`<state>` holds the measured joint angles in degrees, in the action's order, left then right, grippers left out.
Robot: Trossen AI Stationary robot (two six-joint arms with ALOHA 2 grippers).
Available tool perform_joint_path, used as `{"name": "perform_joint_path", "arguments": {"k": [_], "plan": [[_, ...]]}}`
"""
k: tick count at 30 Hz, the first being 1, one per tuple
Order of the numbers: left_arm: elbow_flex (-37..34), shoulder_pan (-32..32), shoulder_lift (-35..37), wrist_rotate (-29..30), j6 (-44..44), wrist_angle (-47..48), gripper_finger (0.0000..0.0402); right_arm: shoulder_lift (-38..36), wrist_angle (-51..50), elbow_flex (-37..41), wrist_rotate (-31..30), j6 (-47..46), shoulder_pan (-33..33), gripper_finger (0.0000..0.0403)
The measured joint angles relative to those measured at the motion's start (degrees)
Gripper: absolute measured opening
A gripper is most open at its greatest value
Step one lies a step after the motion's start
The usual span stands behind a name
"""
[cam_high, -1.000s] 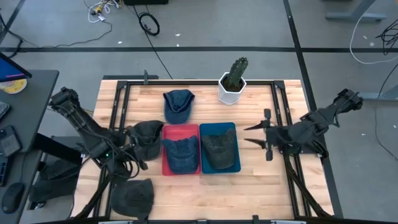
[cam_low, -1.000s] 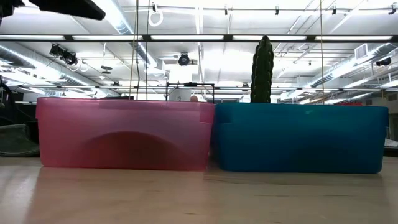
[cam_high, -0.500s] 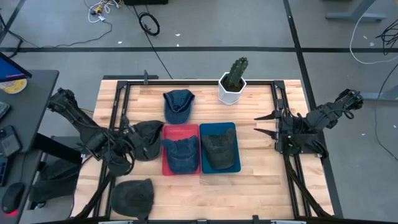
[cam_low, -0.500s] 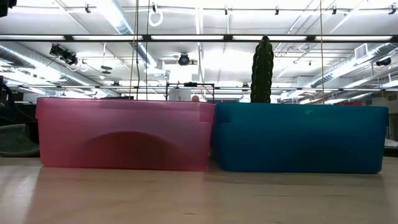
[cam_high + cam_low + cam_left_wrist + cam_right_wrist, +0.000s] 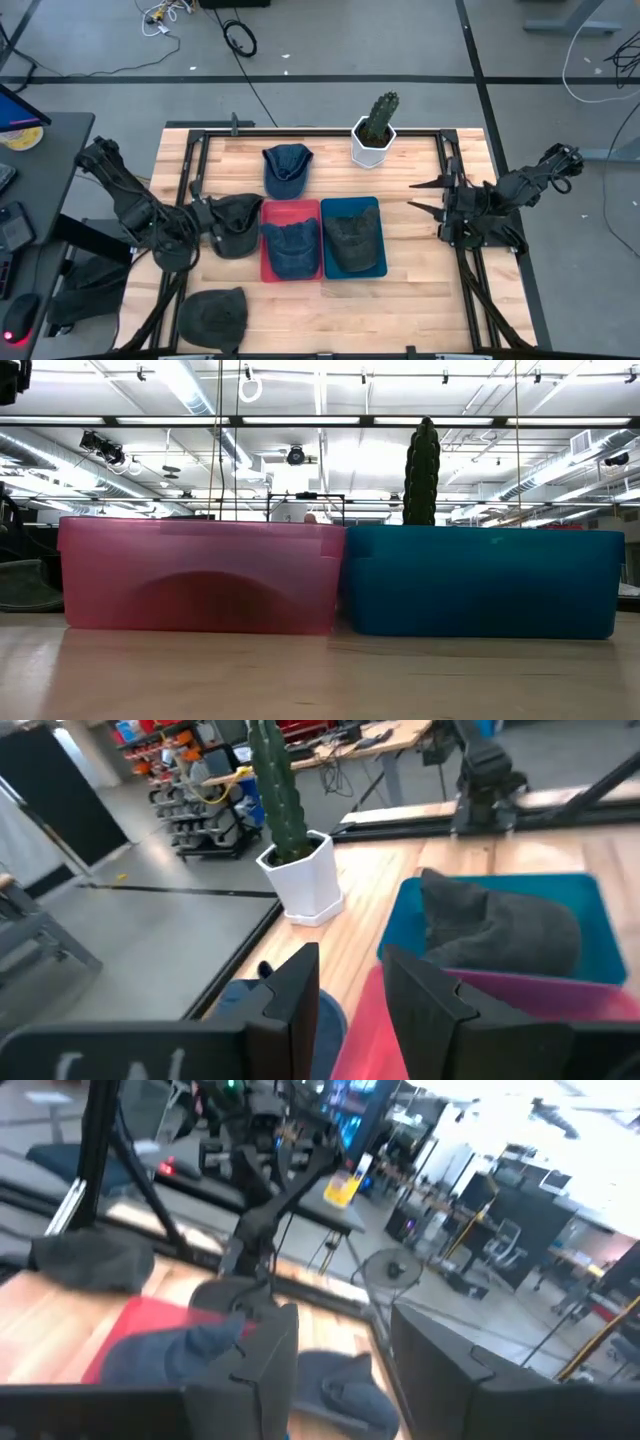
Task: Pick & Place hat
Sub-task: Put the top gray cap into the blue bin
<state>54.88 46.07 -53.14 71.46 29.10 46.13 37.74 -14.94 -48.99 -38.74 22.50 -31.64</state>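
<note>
Right fingers (image 5: 432, 197) apart, empty, left fingers (image 5: 352, 995) parted, empty, low view shows bins and cactus.

Five hats (image 5: 287, 168), two bins (image 5: 291, 211), one potted cactus (image 5: 375, 130)

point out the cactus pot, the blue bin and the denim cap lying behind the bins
white cactus pot (image 5: 372, 146), high view, on the pot's front wall
blue bin (image 5: 378, 268), high view, on its near right rim
blue denim cap (image 5: 286, 170), high view, on the middle of its crown
</note>
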Motion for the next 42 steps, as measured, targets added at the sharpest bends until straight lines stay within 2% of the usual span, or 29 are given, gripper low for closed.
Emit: {"name": "perform_joint_path", "arguments": {"k": [4, 9, 11, 14, 19, 22, 28, 32, 34, 39, 42], "plan": [[0.0, 0.7, 2.1, -6.0, -3.5, -6.2, 0.0117, 0.0, 1.7, 0.0, 0.0, 0.2, 0.0, 0.0165], [0.0, 0.4, 1.3, -23.0, -14.9, -18.6, 0.0117, 0.7, 0.0, 0.0, 0.1, -6.4, 0.0, 0.0165], [0.0, -0.3, 0.7, -25.3, -17.6, -19.1, 0.0117, 1.1, -1.5, 0.0, 0.2, -9.2, 0.0, 0.0165], [0.0, -2.2, 1.2, -25.3, -12.0, -9.4, 0.0117, 2.0, -3.5, 0.0, 0.2, -12.7, 0.0, 0.0165], [0.0, -6.0, 0.3, -25.5, 12.7, 16.0, 0.0117, 3.9, -4.0, 0.0, 0.2, -16.1, 0.0, 0.0165], [0.0, -7.3, -0.8, -26.6, 19.2, 23.2, 0.0117, 4.6, -3.2, 0.0, 0.2, -17.1, 0.2, 0.0165], [0.0, -8.1, -0.9, -26.5, 19.7, 22.4, 0.0117, 5.6, -3.4, 0.0, 0.2, -20.2, 0.9, 0.0165], [0.0, -8.4, -0.9, -24.2, 20.2, 21.0, 0.0117, 6.5, -3.6, 0.0, 0.2, -20.2, 1.6, 0.0165], [0.0, -8.6, -1.3, -26.7, 21.3, 21.0, 0.0117, 6.8, -3.6, 0.0, 0.2, -20.3, 2.0, 0.0165], [0.0, -10.3, -4.5, -38.3, 20.8, 21.8, 0.0117, 7.6, -3.6, 0.0, 0.2, -19.3, 2.9, 0.0165], [0.0, -12.1, -7.4, -40.2, 19.8, 22.8, 0.0117, 7.8, -3.7, 0.0, 0.2, -18.8, 3.7, 0.0165]]}}
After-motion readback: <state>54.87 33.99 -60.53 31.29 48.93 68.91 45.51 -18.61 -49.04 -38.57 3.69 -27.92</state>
